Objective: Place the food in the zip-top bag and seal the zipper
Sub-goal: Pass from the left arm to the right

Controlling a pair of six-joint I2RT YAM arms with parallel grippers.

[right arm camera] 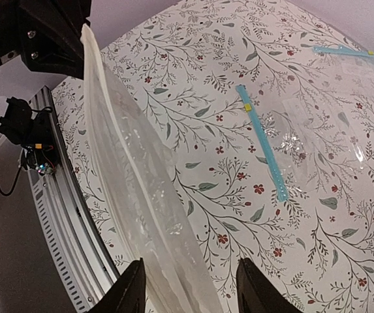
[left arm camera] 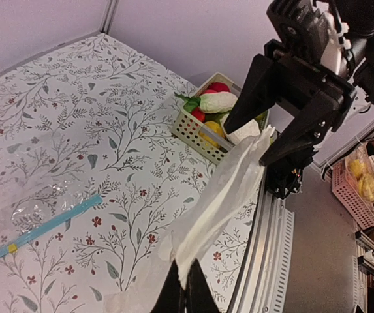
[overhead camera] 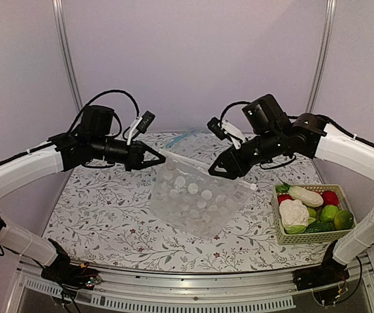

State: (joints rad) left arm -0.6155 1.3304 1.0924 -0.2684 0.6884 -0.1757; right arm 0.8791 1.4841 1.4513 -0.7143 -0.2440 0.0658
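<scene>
At the front right of the table (overhead camera: 108,215) the food (overhead camera: 294,212) lies in a basket (overhead camera: 304,238), and to its left the zip-top bag (overhead camera: 193,199) hangs mouth-up over the table, its zipper (overhead camera: 187,162) running left to right, the left gripper (overhead camera: 159,155) clamped shut on one end, the right gripper (overhead camera: 218,173) straddling it with jaws apart.

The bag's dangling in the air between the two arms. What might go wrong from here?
Only the left tool is clamped on the zip-top bag. The right tool stands open around its edge, so a poor close could miss it and the bag may sag. Its mouth looks flat, and the cauliflower sits in the basket, so loading may jam.
</scene>
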